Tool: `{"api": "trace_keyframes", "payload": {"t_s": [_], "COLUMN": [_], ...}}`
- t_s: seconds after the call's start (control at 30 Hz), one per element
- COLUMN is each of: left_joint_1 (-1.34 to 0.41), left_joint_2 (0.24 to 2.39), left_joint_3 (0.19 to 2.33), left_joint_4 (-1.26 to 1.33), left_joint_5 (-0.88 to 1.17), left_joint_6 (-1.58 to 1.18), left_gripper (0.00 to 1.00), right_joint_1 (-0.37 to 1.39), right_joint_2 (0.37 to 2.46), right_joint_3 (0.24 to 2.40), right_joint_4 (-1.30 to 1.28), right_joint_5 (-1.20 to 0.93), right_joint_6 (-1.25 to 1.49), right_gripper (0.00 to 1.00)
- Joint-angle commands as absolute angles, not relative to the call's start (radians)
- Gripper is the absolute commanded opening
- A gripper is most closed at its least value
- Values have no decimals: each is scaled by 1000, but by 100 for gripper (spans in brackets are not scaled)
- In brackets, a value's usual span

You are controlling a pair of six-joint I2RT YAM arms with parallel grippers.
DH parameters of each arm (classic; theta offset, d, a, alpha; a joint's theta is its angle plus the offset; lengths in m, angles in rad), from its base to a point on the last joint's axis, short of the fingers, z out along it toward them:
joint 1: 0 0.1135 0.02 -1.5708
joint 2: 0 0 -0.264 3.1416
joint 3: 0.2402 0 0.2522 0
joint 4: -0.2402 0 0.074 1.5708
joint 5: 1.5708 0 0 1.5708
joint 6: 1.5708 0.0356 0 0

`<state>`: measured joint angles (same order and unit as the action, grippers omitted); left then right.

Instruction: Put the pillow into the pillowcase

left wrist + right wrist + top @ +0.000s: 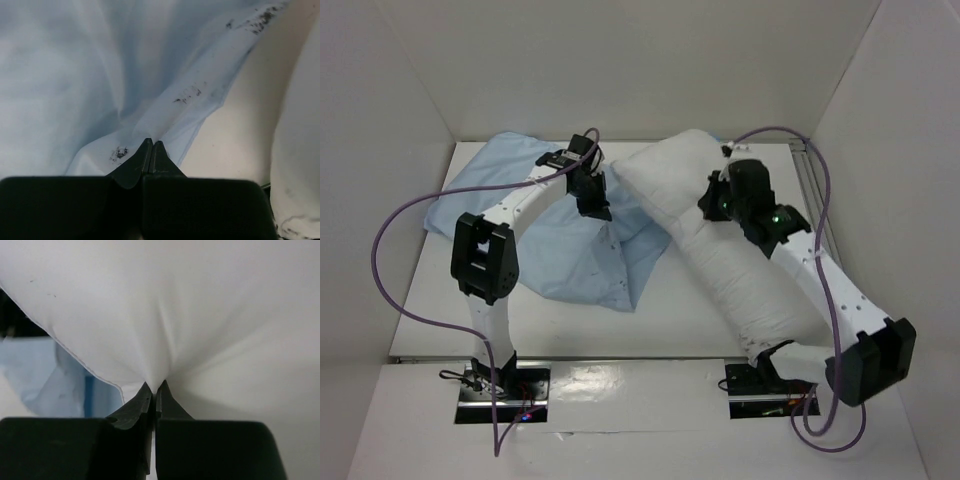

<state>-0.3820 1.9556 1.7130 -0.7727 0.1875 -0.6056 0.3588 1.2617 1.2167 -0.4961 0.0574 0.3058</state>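
The light blue pillowcase [545, 245] lies wrinkled on the left half of the table. Its right edge tucks under the pillow [740, 275], a plump white cushion running diagonally from back centre to front right. My left gripper [595, 205] is over the pillowcase's right side. In the left wrist view it [151, 143] is shut, with a fold of the pillowcase [100, 75] pinched at the tips and the pillow [300, 150] to the right. My right gripper [712, 205] sits on the pillow's upper part. In the right wrist view it [156, 386] is shut on a pinch of the pillow [200, 305], with the pillowcase [45, 385] showing at the left.
White walls [640, 60] close in the table at the back and both sides. Purple cables [395, 225] loop off both arms. A metal rail [816, 195] runs along the right wall. The white tabletop [670, 310] shows between the pillowcase and the pillow.
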Motion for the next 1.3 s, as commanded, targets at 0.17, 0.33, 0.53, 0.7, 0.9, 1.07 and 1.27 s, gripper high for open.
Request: {"api": "trace_keyframes", "payload": {"t_s": [0.17, 0.33, 0.53, 0.7, 0.9, 1.07, 1.27], "left_joint_1": [-250, -190, -181, -181, -181, -181, -181], "left_joint_2": [1985, 1974, 1931, 1931, 1931, 1931, 1922], "left_joint_3": [1700, 1680, 1649, 1640, 1612, 1612, 1603], "left_joint_4": [-735, -716, -697, -687, -666, -666, -666], "left_joint_5": [308, 365, 376, 394, 403, 403, 414], "left_joint_6": [-594, -584, -575, -575, -575, -566, -557], "left_gripper": [0, 0, 0, 0, 0, 0, 0], "right_joint_1": [526, 589, 693, 735, 735, 696, 686], "right_joint_2": [941, 948, 1089, 1137, 1138, 1092, 1031], "right_joint_3": [781, 778, 912, 1098, 1160, 1077, 864], "right_joint_4": [-328, -435, -598, -814, -1233, -1254, -987], "right_joint_5": [-64, -43, 64, 308, 589, 534, 463], "right_joint_6": [387, 377, 377, 556, 917, 1092, 1103], "right_gripper": [0, 0, 58, 81, 85, 84, 72]}}
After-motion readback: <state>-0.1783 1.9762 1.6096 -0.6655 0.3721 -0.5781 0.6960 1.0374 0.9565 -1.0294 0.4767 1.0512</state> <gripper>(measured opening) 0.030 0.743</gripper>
